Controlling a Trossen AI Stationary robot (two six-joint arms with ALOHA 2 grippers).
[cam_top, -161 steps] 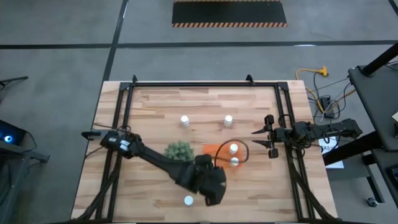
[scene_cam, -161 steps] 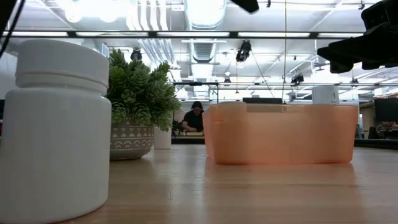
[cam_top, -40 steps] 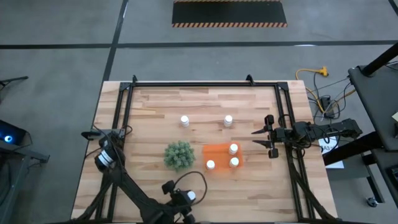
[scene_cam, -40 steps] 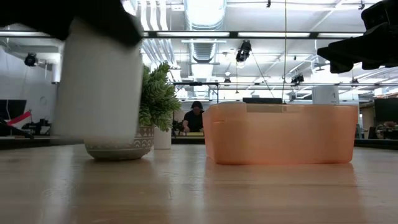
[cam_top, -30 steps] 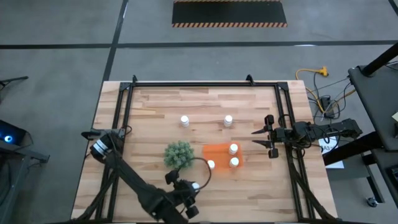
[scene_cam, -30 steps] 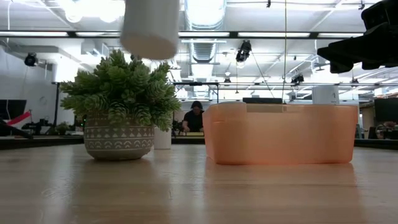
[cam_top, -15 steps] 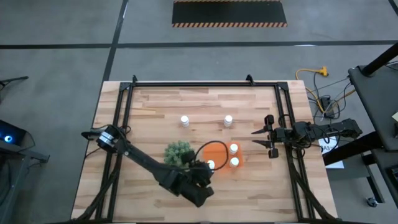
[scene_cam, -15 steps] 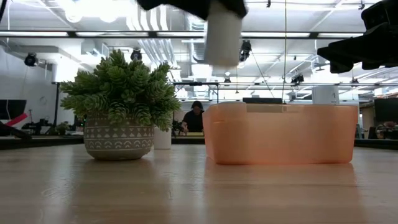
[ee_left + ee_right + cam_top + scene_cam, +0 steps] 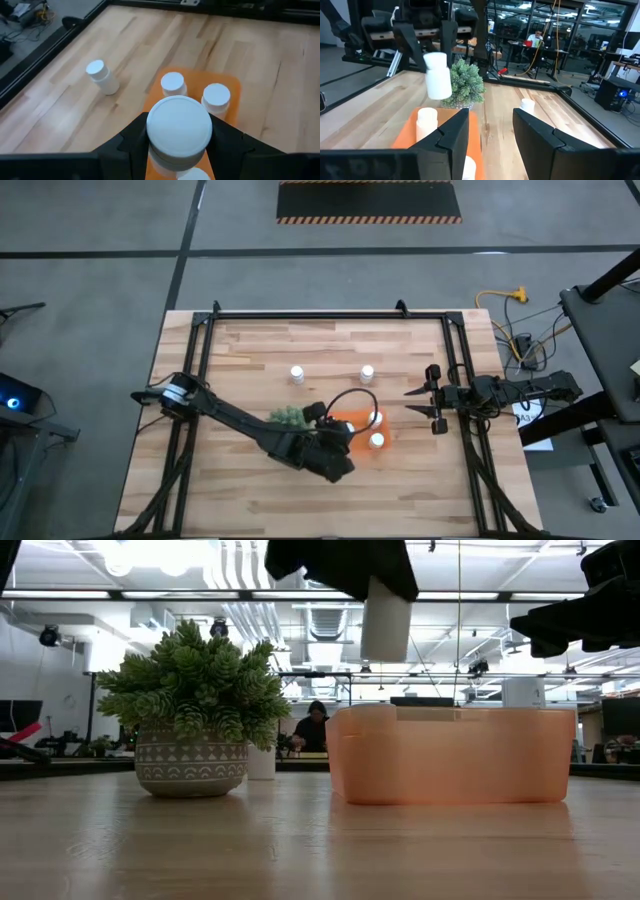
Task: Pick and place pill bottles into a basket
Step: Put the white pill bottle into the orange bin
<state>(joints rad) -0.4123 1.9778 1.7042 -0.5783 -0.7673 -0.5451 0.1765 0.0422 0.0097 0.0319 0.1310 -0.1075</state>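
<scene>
My left gripper (image 9: 338, 452) is shut on a white pill bottle (image 9: 386, 628) and holds it in the air over the near left part of the orange basket (image 9: 362, 430). Two more bottles (image 9: 377, 418) (image 9: 377, 441) stand upright in the basket. The cap of a third (image 9: 192, 175) shows just under the held one. Two bottles (image 9: 297, 374) (image 9: 367, 373) stand on the table farther back. My right gripper (image 9: 412, 402) waits at the table's right edge, part open and holding nothing. My left gripper pinches the bottle between its two fingers (image 9: 132, 140), one on each side of the body just under the cap (image 9: 154, 156). The fingers slant down from the table's near left. The bottle hangs upright, lifted clear above the basket's rim (image 9: 360, 712).
A green spiky plant in a patterned pot (image 9: 288, 417) stands just left of the basket, next to my left arm. A black frame (image 9: 200, 380) runs round the table. A person (image 9: 314, 728) sits far back in the room.
My left gripper has carried the bottle from near the table's near edge, in front of the plant, toward the far right until it is over the basket. Its wrist has rolled on the way. The bottle has been lifted off the table.
</scene>
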